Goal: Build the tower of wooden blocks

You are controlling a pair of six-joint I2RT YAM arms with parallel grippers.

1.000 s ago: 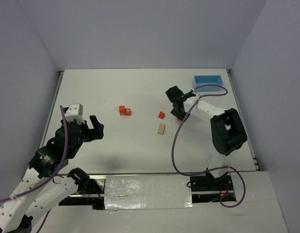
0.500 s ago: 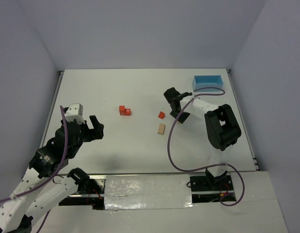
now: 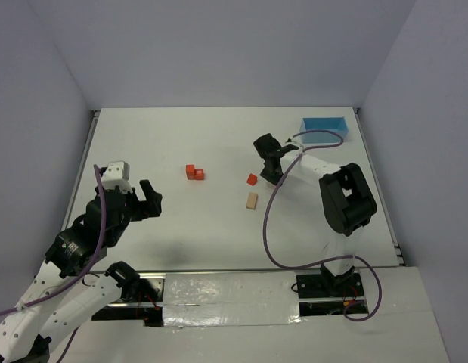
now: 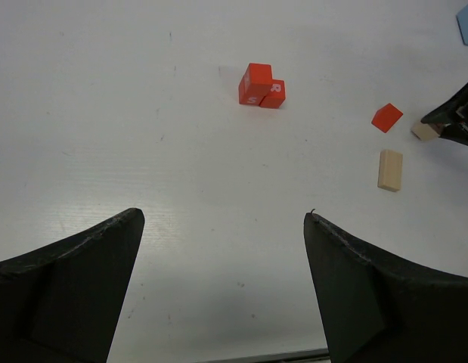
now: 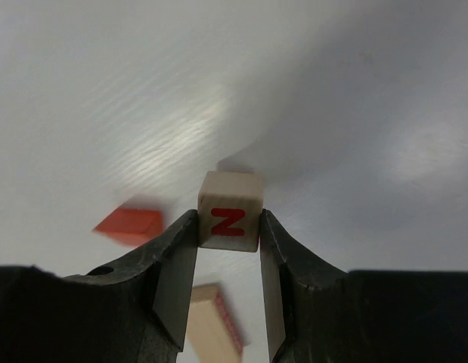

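Observation:
The wood block tower stands as a small stack of red cubes (image 3: 194, 172), also seen in the left wrist view (image 4: 261, 85). A loose red block (image 3: 252, 179) and a tan plank (image 3: 251, 200) lie to its right. My right gripper (image 3: 270, 165) is shut on a tan cube with a red letter (image 5: 230, 198), held between the fingertips (image 5: 228, 221) low over the table, just right of the red block (image 5: 130, 224). My left gripper (image 3: 147, 198) hangs open and empty at the near left, its fingers (image 4: 82, 257) wide apart.
A light blue tray (image 3: 324, 127) sits at the far right corner. The right arm's purple cable (image 3: 270, 227) loops over the table in front of its base. Walls close in the table on three sides.
The right gripper has closed on the tan cube and shifted slightly left and away, its elbow swinging left. The left arm has not moved.

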